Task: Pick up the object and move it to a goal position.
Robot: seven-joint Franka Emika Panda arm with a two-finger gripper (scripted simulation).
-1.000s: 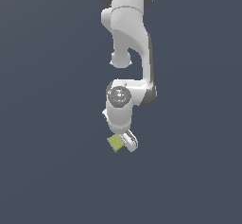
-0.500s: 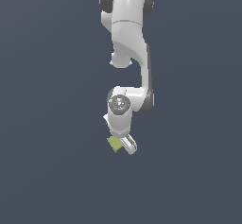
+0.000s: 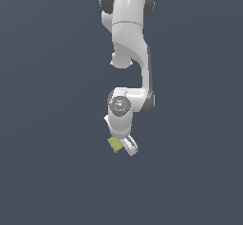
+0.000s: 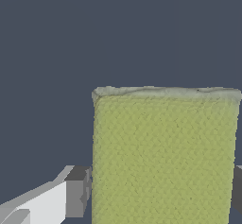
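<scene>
The object is a small flat yellow-green block [image 3: 115, 145] with a textured face. In the exterior view it sits at the tip of my white gripper [image 3: 121, 146], low in the middle of the scene. In the wrist view the block [image 4: 165, 157] fills the space between my two fingers, with one grey pad [image 4: 78, 191] against one side and the other pad [image 4: 237, 189] against the opposite side. The gripper is shut on the block. Whether the block touches the ground is not clear.
A plain dark grey-blue surface [image 3: 47, 172] lies all around. The white arm [image 3: 128, 53] reaches down from the top of the exterior view. No other object shows.
The arm's upper links have shifted slightly and the wrist has moved a little downward in the exterior view, with the block still in the gripper.
</scene>
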